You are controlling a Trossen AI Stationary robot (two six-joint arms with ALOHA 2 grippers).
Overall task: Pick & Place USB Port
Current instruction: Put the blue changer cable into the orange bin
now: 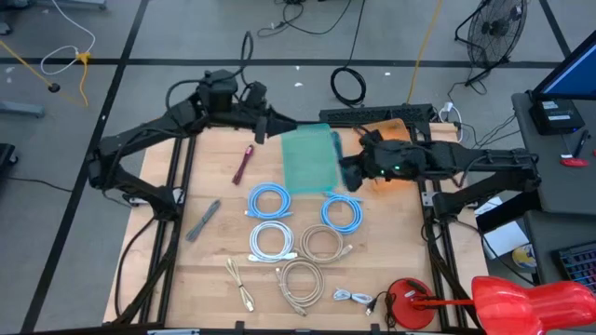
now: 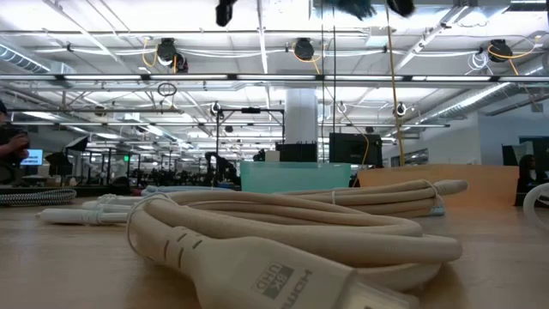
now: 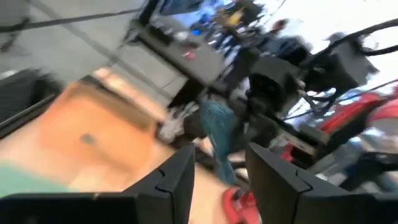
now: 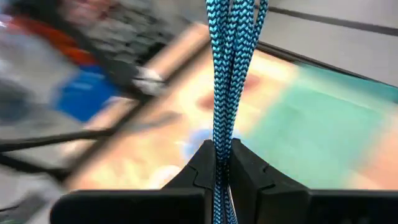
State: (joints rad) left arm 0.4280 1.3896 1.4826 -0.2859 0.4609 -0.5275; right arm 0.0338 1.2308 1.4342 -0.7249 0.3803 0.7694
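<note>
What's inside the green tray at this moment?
From above, the translucent green tray looks empty. Its right edge is partly covered by the right gripper, jaws shut on a blue braided cable, so anything under there is hidden.

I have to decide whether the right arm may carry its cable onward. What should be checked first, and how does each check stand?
1. Right gripper shut on the blue braided cable: ok, the strands run down between its closed fingers.
2. Left gripper let go: ok, its fingers stand apart with nothing between them.
3. Teal bin reachable: ok, it lies on the table between the two grippers.
4. Bin free inside: cannot tell.
5. Cable's loose end clear of the coiled cables on the table: cannot tell, the end is not in view.
</note>
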